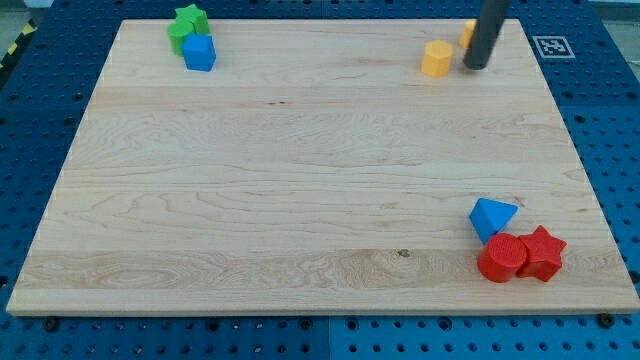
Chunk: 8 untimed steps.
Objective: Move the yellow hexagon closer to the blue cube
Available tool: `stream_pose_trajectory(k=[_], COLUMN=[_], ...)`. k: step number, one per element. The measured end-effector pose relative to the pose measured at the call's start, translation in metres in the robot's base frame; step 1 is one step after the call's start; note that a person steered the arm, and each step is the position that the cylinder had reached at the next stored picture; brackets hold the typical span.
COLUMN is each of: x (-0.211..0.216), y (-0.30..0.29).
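Yellow hexagon is sitting near the upper right of the frame, on the pale wood desk. My tip is resting just beside it on the view's right, w/ a small gap showing, so prob. not touching yet. That placement is making sense: the blue cube is lying well apart at the upper left, so a push from the right side is sending the hexagon leftward along the top edge. A green star is touching the cube from behind. A yellow block is peeking out behind the rod; shape unclear. At lower right a blue triangle, red cylinder and red star are clustering together, away from the path. No claw on this rig, so nothing to report as apart or together. Desk is lying on a blue pegboard base; a marker tag is showing at upper right.
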<state>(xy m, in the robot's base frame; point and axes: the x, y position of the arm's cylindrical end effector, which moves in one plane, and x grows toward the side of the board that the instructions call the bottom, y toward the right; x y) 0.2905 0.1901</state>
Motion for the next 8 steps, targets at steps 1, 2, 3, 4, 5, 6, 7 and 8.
stream_pose_trajectory(k=[1,2,3,4,5,6,7,8], x=[0.0,0.0,-0.004,-0.021,-0.026,-0.026,-0.026,-0.026], y=[-0.034,-0.05,-0.061,-0.079,-0.091,-0.098,-0.116,-0.139])
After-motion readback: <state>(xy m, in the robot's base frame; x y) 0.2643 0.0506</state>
